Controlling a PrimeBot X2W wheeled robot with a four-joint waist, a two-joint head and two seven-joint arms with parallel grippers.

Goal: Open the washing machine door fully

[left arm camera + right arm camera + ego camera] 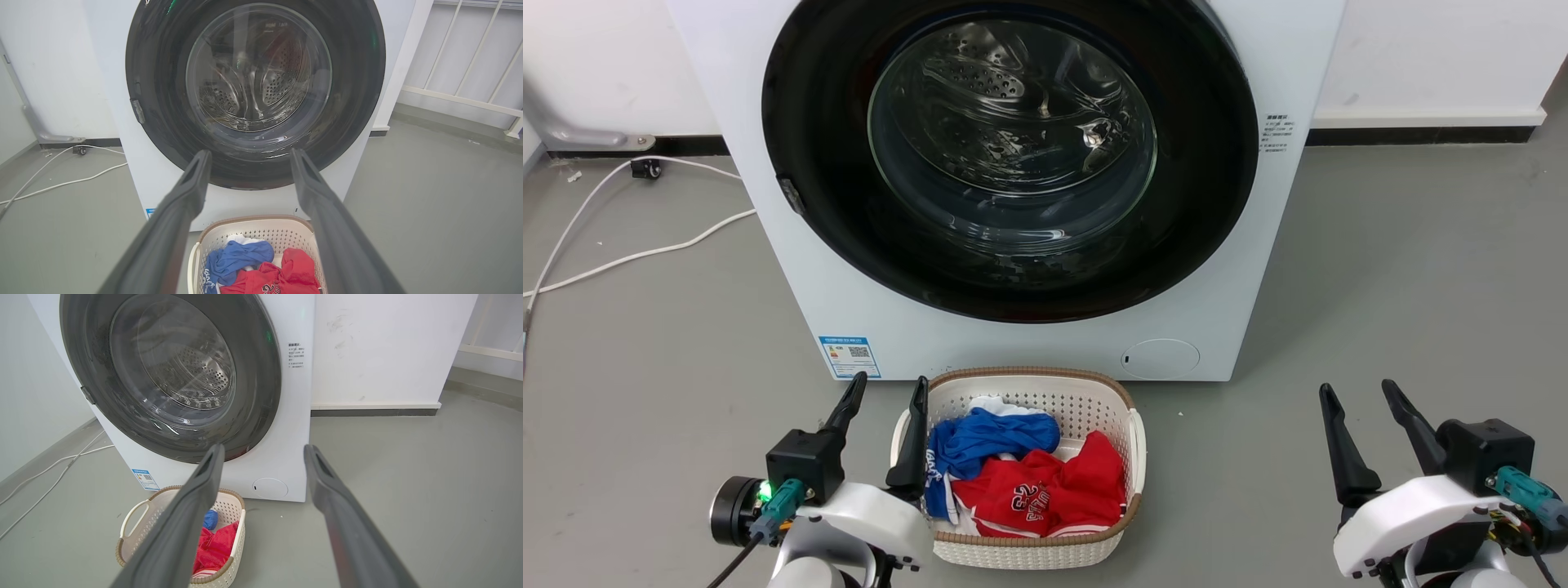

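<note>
The left pincer (890, 380) stands open, its two dark fingers spread apart with nothing between them. It is in front of the washing machine (792, 286), below the machine's lower left corner, with its fingers pointing toward the machine's front. The right pincer (1357, 386) is spread about as wide and also holds nothing. It sits in front of the machine and off past its right edge, over bare grey floor (1405, 278). Neither pincer touches the machine.

Just in front of the machine's base, and nearer to it than either pincer, stands a cream perforated laundry basket (1029, 376) with a brown rim. It holds a blue garment (988, 437) and a red garment (1054, 490) with white-edged black lettering. In the head view the left pincer's inner finger crosses the basket's left rim, and whether they touch cannot be told.

The washing machine door (1013, 282) lies closed against the machine's front and takes up most of its width. Its glossy black rim surrounds a clear glass bowl, through which the perforated steel drum shows. A small grey tab (791, 196) sits on the rim's left edge. Low on the machine's front are a blue sticker (849, 357) at the left and a round flap (1160, 358) at the right. A white cable (645, 253) runs over the floor to the machine's left.
</note>
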